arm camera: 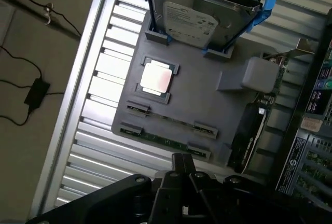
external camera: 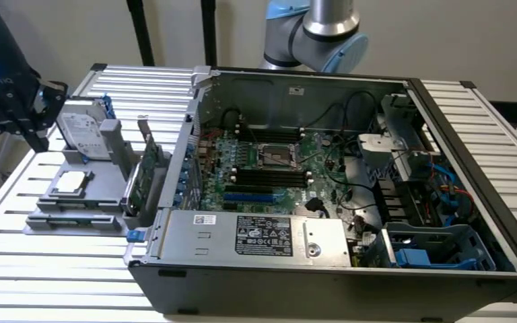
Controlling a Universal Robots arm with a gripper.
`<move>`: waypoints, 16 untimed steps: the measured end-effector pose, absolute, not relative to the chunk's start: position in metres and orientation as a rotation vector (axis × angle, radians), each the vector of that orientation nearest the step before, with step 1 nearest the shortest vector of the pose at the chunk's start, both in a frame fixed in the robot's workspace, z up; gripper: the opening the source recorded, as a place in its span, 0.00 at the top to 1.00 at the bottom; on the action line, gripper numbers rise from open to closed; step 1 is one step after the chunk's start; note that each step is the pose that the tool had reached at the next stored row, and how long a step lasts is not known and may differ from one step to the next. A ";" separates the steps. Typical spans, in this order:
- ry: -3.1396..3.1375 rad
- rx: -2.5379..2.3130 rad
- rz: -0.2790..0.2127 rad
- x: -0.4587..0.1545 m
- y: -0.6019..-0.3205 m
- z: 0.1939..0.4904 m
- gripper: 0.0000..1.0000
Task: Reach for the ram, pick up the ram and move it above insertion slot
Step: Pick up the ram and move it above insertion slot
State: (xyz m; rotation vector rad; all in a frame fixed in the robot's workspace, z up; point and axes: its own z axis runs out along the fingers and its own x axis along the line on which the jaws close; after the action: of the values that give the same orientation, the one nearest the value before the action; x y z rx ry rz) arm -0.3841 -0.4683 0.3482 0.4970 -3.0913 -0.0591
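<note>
Your gripper [arm camera: 182, 163] hangs just off the grey holder [arm camera: 207, 99], its fingers drawn together on nothing and its body cut off at the frame edge. The ram [arm camera: 161, 140] stands edge-on in the holder's slot nearest the gripper, a thin green strip; you can't make out its chips.

Bright, uneven light from above. Glare on table slats [arm camera: 98, 79] beside gripper [arm camera: 181, 180]; processor lid [arm camera: 155, 77] just ahead of gripper washed out; gripper itself v. dark; PC case [external camera: 330, 279] interior shadowed.
</note>
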 end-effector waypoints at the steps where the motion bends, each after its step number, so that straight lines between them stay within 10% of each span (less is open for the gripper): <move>1: -3.086 0.524 -0.059 -0.384 -0.468 0.348 0.89; 16: -2.983 0.938 -0.056 -0.384 -0.468 0.342 0.89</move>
State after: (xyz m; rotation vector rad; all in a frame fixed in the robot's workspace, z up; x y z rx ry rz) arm -0.3841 -0.4683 0.3421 0.9379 -2.9831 -0.0558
